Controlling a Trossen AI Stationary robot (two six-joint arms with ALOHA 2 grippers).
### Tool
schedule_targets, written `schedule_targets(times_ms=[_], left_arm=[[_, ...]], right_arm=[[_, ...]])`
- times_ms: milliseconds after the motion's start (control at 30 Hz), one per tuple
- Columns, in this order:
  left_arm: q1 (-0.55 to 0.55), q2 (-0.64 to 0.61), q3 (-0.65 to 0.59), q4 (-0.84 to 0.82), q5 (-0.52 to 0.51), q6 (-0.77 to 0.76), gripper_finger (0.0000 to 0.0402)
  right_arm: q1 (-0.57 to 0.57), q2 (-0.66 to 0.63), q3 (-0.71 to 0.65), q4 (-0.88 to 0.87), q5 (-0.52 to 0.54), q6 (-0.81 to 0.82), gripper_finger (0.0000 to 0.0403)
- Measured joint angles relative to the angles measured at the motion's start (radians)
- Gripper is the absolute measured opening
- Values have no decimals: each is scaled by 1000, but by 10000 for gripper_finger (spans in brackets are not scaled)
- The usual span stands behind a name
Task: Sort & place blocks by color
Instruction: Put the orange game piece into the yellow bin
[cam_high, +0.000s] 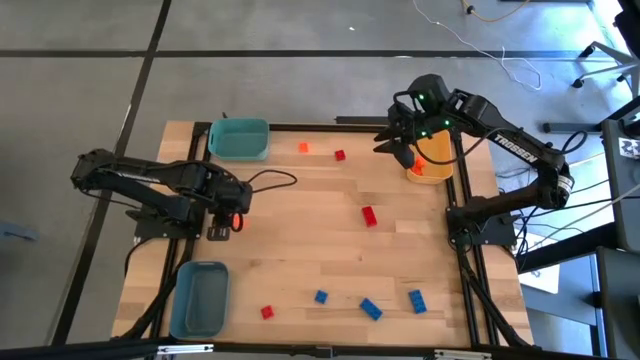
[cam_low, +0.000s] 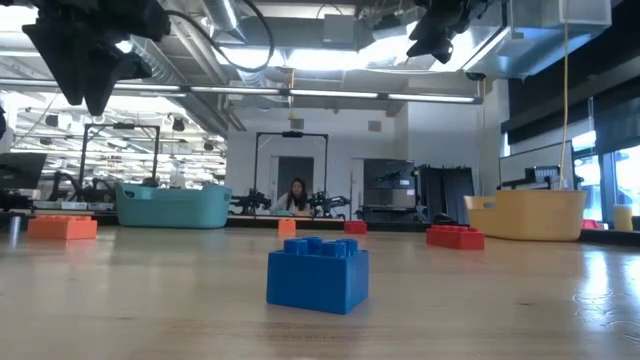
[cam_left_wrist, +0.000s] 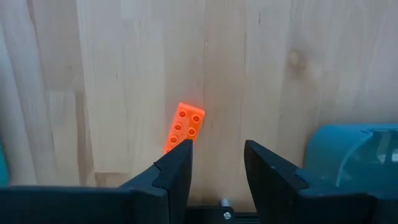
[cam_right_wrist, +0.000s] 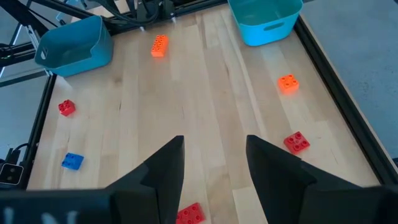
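Blue block (cam_low: 318, 272) is sitting closest in the low view, w/ a red one (cam_low: 455, 236) and an orange one (cam_low: 62, 227) farther back on the table (cam_low: 480, 300).

High view: most sorting looks left to do. Blocks are lying loose: reds (cam_high: 369, 215), blues (cam_high: 371, 309), a small orange (cam_high: 304, 148). Teal bin (cam_high: 239, 139) and grey-blue bin (cam_high: 199, 298) are showing nothing inside; yellow-orange bin (cam_high: 432, 165) is partly hidden by the right gripper (cam_high: 403, 148) hovering over it, but an orange block can be seen inside.

Left wrist view: left gripper (cam_left_wrist: 216, 163) is hanging spread and empty, an orange block (cam_left_wrist: 184, 127) lying just beyond its fingers.

Right wrist view: right fingers are spread too, pinching nothing.
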Motion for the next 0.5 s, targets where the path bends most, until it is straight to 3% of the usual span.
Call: schedule_targets(times_ms=[300,500], left_arm=[[1,0,0,48,-7,-173,139],[1,0,0,19,8,-204,139]], right_arm=[[0,0,0,0,-1,0,173],[0,0,0,-1,0,0,173]])
